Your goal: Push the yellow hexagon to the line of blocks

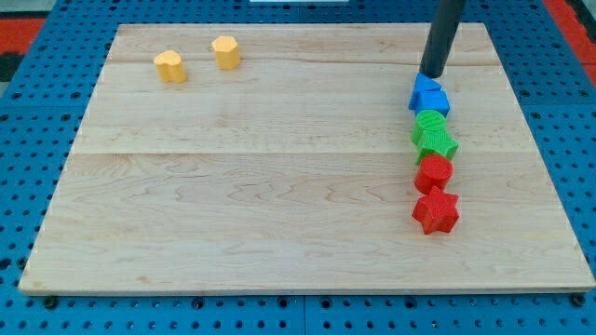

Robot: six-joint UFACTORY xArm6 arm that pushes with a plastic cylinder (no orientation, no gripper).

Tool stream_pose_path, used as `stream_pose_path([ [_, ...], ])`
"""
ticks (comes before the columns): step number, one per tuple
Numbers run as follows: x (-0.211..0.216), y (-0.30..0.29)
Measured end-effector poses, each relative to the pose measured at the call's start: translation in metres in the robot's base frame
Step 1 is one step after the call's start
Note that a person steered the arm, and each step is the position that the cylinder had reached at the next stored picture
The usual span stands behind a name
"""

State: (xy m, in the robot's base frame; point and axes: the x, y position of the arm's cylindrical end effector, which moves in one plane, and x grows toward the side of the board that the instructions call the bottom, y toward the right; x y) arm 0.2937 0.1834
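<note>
My tip (431,73) sits at the board's upper-right corner area, approx 1 o'clock from board centre. No jaws on this rig, just a straight dark rod, so nothing wide, narrow or held; the rod's end is down at the wood.

Directly at 6 o'clock from the tip, and touching or nearly so, is the blue block (429,95), shape hard to call, maybe two blue pieces pressed together. It heads the line of blocks running down the view's right side: blue, then a green block (431,122), a green star (436,142), a red block (434,171) (roundish), and a red star (436,211) at the bottom. Each one touches the next; the line leans only slightly.

The yellow hexagon (225,52) lies well apart from all that, near the board's top-left, approx 10 o'clock from board centre. From the tip it's at about 9 o'clock, a shade higher, w/ most of the board's width between them. Not touching the rod.

A second yellow block (169,66), heart-ish in outline but can't be sure, sits near the hexagon at its 8 o'clock, w/ a small gap between the two.

The wooden board (261,205) rests on a blue pegboard surface (28,121).
</note>
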Motion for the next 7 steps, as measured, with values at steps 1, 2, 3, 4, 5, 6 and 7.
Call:
stream_pose_path([
  [1, -0.036, 0.000],
  [2, -0.082, -0.044],
  [3, -0.101, -0.116],
  [4, -0.100, -0.209],
  [5, -0.101, -0.335],
  [6, -0.068, -0.344],
  [7, -0.023, -0.319],
])
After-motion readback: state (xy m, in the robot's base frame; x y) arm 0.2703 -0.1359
